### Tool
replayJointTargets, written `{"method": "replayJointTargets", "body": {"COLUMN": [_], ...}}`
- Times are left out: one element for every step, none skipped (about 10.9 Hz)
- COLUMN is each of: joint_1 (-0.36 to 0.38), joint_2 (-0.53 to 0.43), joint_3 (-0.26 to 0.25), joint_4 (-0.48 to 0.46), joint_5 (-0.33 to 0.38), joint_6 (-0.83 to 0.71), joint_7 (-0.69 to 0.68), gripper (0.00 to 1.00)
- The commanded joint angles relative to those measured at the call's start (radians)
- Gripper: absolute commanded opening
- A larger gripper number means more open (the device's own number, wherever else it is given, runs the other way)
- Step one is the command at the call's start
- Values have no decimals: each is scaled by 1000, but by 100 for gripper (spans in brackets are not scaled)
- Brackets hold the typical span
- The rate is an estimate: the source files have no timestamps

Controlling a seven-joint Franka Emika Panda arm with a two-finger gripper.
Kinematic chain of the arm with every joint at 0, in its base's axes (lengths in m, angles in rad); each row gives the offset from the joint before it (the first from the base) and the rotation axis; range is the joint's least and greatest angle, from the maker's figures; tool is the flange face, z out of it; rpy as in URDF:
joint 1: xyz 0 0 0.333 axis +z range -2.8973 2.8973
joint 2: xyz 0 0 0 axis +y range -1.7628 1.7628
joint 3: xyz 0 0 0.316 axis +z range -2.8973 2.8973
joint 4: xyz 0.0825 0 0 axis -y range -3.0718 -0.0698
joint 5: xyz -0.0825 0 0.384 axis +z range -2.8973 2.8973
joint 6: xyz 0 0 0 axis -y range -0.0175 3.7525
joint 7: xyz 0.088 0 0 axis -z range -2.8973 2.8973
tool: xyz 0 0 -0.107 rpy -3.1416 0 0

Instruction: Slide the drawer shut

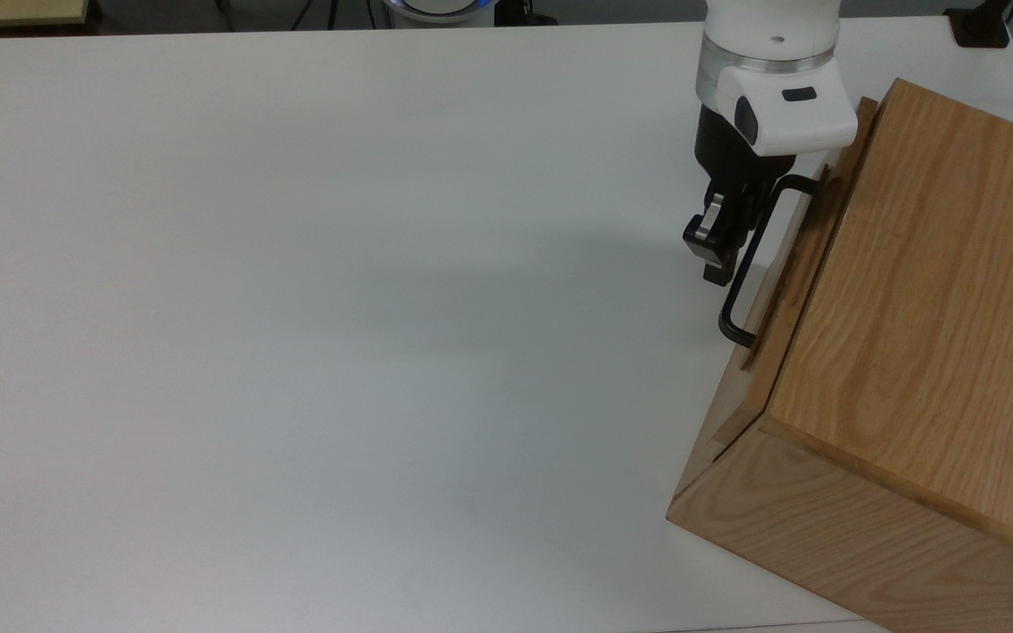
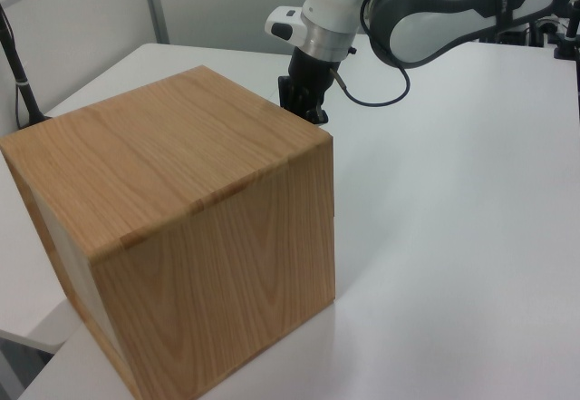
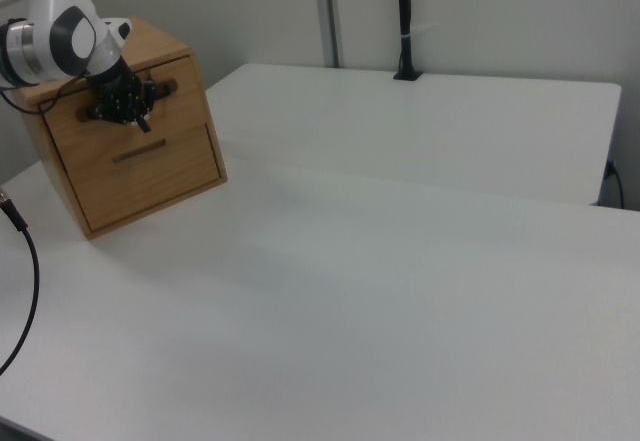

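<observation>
The drawer (image 1: 801,251) is pushed in, its flat wood front almost flush with the oak cabinet (image 1: 920,334) at the top view's right. Its black U-shaped handle (image 1: 748,281) sticks out toward the top view's left. My gripper (image 1: 725,248) hangs from the white wrist and sits right against the handle bar's upper half. In the right view the drawer front (image 3: 105,131) is the upper panel of the cabinet (image 3: 150,176), and the gripper (image 3: 125,106) is in front of it at the handle. In the left view the gripper (image 2: 304,102) is behind the cabinet's (image 2: 181,228) far top edge.
The cabinet stands at the right end of a wide white table (image 1: 313,299). A second panel with a slot (image 3: 138,151) lies below the drawer. A black post (image 3: 405,21) stands at the table's far edge in the right view.
</observation>
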Motion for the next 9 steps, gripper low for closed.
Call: {"method": "replayJointTargets", "body": {"joint_1": [28, 36, 45, 47, 47, 47, 39, 22, 0], "joint_2": [30, 41, 44, 43, 40, 33, 17, -41, -127], "joint_3": [-4, -5, -5, -8, -10, -15, -18, -13, -7], "joint_4": [36, 36, 38, 53, 61, 58, 49, -5, -114], "joint_5": [20, 20, 19, 19, 20, 20, 22, 25, 35], "joint_6": [53, 66, 70, 69, 64, 58, 49, -1, -41], "joint_7": [71, 79, 97, 105, 109, 109, 108, 99, 84], "gripper": [0, 0, 0, 0, 0, 0, 0, 0, 0]}}
